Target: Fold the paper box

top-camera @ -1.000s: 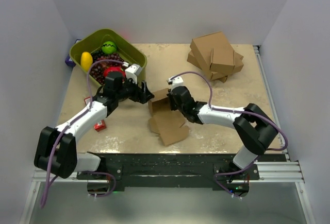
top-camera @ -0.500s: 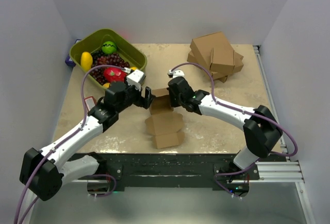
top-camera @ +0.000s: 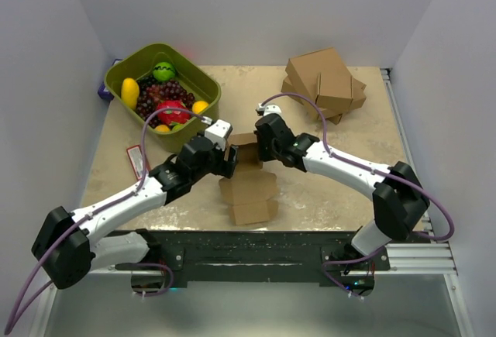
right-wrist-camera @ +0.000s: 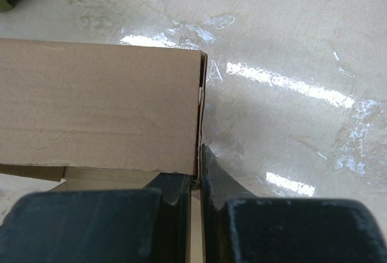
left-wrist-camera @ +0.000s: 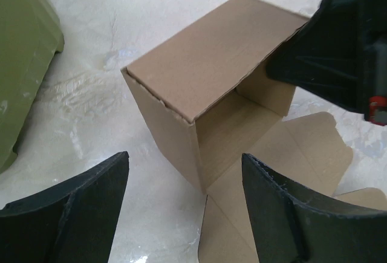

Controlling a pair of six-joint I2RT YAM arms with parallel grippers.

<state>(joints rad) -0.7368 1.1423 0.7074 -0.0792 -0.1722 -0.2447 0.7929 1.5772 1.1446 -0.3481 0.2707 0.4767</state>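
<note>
The paper box [top-camera: 246,182] is plain brown cardboard in the middle of the table. Its far part stands up as an open-fronted shell [left-wrist-camera: 208,75], and its flat flaps lie toward the near edge. My right gripper [top-camera: 262,145] is shut on the shell's right side wall [right-wrist-camera: 198,124], with the thin wall pinched between its fingers. My left gripper [top-camera: 230,157] is open at the shell's left side. In the left wrist view its two fingers [left-wrist-camera: 66,211] straddle the shell's near left corner without touching it.
A green bin [top-camera: 132,70] of toy fruit stands at the far left. A stack of larger brown cartons [top-camera: 324,83] sits at the far right. A small red-and-white packet [top-camera: 136,159] lies at the left, beside the left arm.
My left gripper has moved a little toward the near edge, still at the box's left side. The right gripper stayed shut on the box wall, which now stands squarer.
</note>
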